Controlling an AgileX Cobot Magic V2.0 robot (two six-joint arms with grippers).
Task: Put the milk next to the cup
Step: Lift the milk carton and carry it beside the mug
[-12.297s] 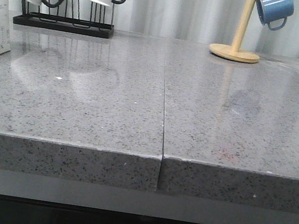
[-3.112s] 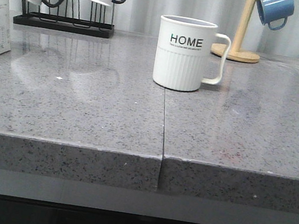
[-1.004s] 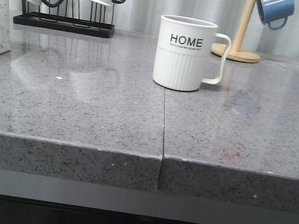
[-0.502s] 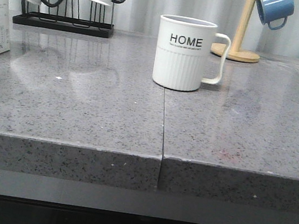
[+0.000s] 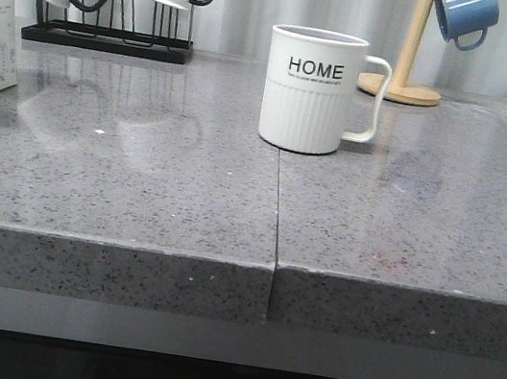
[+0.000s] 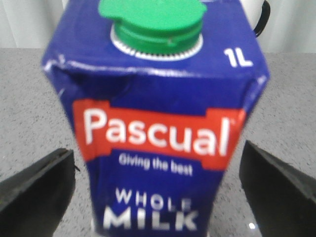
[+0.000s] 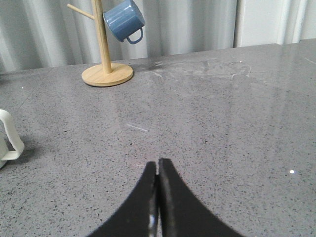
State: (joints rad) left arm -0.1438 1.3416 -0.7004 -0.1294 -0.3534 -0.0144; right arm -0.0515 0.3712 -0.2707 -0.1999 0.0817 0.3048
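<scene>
The milk [image 6: 158,133] is standing at the counter's [image 5: 137,189] far left, well apart from the central cup [image 5: 311,90], between the left gripper's [image 6: 158,192] spread fingers, while the right gripper [image 7: 158,168] is sitting pressed together.

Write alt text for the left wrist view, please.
A dark blue milk carton with a green cap fills the view, standing between the open left gripper's two black fingers, on a grey speckled counter.

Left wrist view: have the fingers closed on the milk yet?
No. Both fingers stand apart from the milk, one on each side, with bare counter visible between each and the carton.
</scene>
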